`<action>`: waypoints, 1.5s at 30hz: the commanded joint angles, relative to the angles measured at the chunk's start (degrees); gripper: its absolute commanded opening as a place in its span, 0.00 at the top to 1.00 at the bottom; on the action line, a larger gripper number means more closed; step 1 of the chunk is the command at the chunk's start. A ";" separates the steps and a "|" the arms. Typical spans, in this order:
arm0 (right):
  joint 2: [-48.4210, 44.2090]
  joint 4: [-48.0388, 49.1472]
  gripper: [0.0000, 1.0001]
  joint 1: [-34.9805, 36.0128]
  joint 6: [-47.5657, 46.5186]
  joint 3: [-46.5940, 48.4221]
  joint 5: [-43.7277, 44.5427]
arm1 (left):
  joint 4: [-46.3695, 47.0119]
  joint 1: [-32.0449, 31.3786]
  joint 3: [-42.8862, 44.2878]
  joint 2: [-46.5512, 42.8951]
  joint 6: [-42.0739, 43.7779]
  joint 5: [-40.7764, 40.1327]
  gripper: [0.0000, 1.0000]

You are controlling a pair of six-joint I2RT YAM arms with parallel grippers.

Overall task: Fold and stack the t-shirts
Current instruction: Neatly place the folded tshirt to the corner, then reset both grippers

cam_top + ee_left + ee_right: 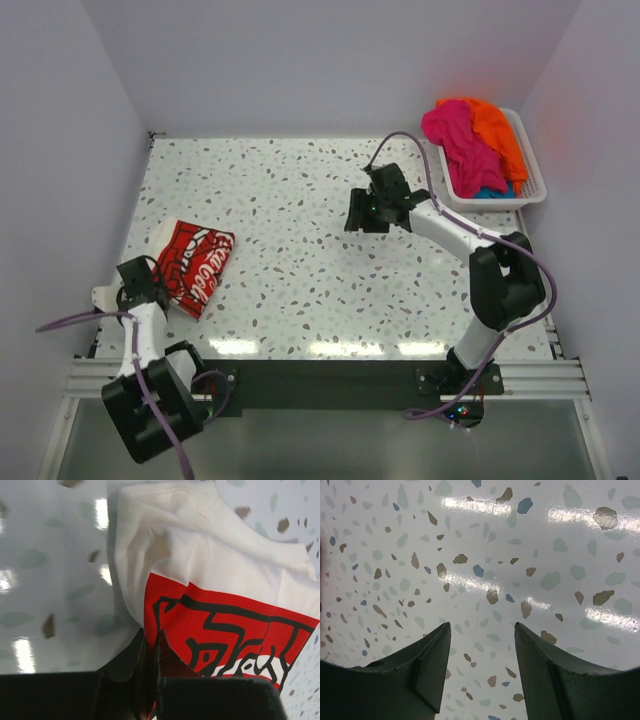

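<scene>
A folded cream-white t-shirt (195, 265) with a red and black print lies at the table's near left. In the left wrist view its cream cloth (200, 565) fills the upper right, and my left gripper (151, 640) is shut on the shirt's near edge, where the red print starts. From above, the left gripper (150, 290) sits at the shirt's near-left corner. My right gripper (365, 215) hovers open over the bare table right of centre, with only the speckled surface showing between its fingers (482, 630). A magenta-pink t-shirt (455, 135), an orange one (498, 130) and a teal one (490, 192) are heaped in the basket.
The white slatted basket (532, 190) stands at the far right corner. Pale walls close in the table on the left, back and right. A metal rail (330, 375) runs along the near edge between the arm bases.
</scene>
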 commanded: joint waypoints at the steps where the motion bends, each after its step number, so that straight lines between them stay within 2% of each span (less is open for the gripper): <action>1: -2.32 1.94 0.43 1.01 0.75 0.32 -1.69 | -4.54 7.09 -3.01 -8.35 -3.20 -4.13 1.00; 3: -2.50 2.02 0.43 1.80 0.57 0.23 -1.17 | -5.86 11.66 -2.76 -12.57 -3.02 -4.83 1.00; 6: -2.33 1.93 0.43 1.98 0.40 -0.12 -1.08 | -7.89 16.32 -0.92 -13.73 -2.06 -4.40 1.00; 10: -2.15 2.02 0.43 2.06 0.31 -0.30 -0.99 | -8.68 19.67 0.50 -12.06 -0.39 -3.52 1.00; 12: -2.06 2.20 0.43 2.06 0.31 -0.39 -0.82 | -8.77 20.38 0.06 -11.53 -0.39 -2.65 0.95; 13: -1.97 2.20 0.43 2.15 0.31 -0.47 -0.90 | -8.60 20.38 -0.20 -11.53 -0.39 -2.29 0.78; 15: -1.45 2.37 0.43 2.15 0.31 -0.39 -0.99 | -9.03 20.47 -0.21 -11.88 -0.39 -1.68 0.53; 16: -1.27 2.29 0.43 2.15 0.22 -0.39 -0.99 | -10.51 20.47 0.40 -12.49 0.05 -1.85 0.30; 20: -1.18 2.29 0.43 2.33 0.31 -0.21 -0.90 | -18.07 20.47 8.56 -14.25 1.10 -7.20 0.00; 23: -0.83 2.20 0.43 2.41 0.31 0.05 -0.90 | -20.80 20.47 16.65 -14.43 5.50 -10.19 0.00; 26: -0.74 2.20 0.43 2.33 0.22 0.14 -0.64 | -19.15 20.38 23.33 -14.69 11.02 -8.19 0.00; 27: -0.92 2.20 0.43 2.33 0.13 0.23 -0.38 | -18.01 20.38 23.96 -14.87 12.61 -3.65 0.00; 28: -0.92 2.02 0.43 2.41 0.13 0.14 -0.20 | -12.87 20.38 24.14 -14.87 17.32 0.22 0.00; 30: -1.09 2.11 0.43 2.41 -0.13 0.05 0.24 | -8.44 19.16 23.44 -14.52 19.39 12.75 0.00; 31: -1.10 2.11 0.42 2.33 -0.13 0.05 0.50 | -3.03 17.67 22.66 -14.17 20.61 16.74 0.00; 32: -1.10 2.11 0.42 2.33 -0.13 0.05 0.59 | -1.58 10.87 22.39 -13.21 20.53 18.61 0.00; 34: -1.01 2.11 0.42 2.33 -0.22 0.05 0.85 | 0.35 -1.00 24.05 -11.71 20.00 11.72 0.00; 35: -1.09 2.11 0.42 2.41 -0.31 0.14 1.20 | 0.54 -14.73 25.79 -9.70 19.92 7.68 0.00; 36: -1.10 2.11 0.42 2.33 -0.48 0.05 1.38 | 0.46 -21.48 26.77 -8.47 19.65 -0.89 0.00; 37: -1.27 1.94 0.42 2.33 -0.66 -0.12 1.82 | 0.46 -27.81 27.56 -7.15 19.74 -4.80 0.00; 38: -1.71 1.76 0.42 2.33 -0.92 -0.21 2.52 | 0.72 -37.62 28.53 -3.92 20.00 -7.71 0.00; 39: -1.97 1.67 0.42 2.24 -1.18 -0.38 3.13 | 1.33 -41.63 29.84 -1.88 20.53 -10.26 0.00; 41: -3.11 1.15 0.42 2.24 -1.88 -0.56 5.76 | 3.27 -50.84 32.12 5.12 23.86 -9.42 0.00; 44: -5.57 1.23 0.40 1.89 -2.77 -1.53 8.49 | 3.80 -61.49 35.03 13.59 27.99 -10.90 0.00; 45: -6.10 1.23 0.39 1.63 -2.94 -1.70 9.63 | 3.97 -63.19 35.13 14.91 28.78 -10.90 0.00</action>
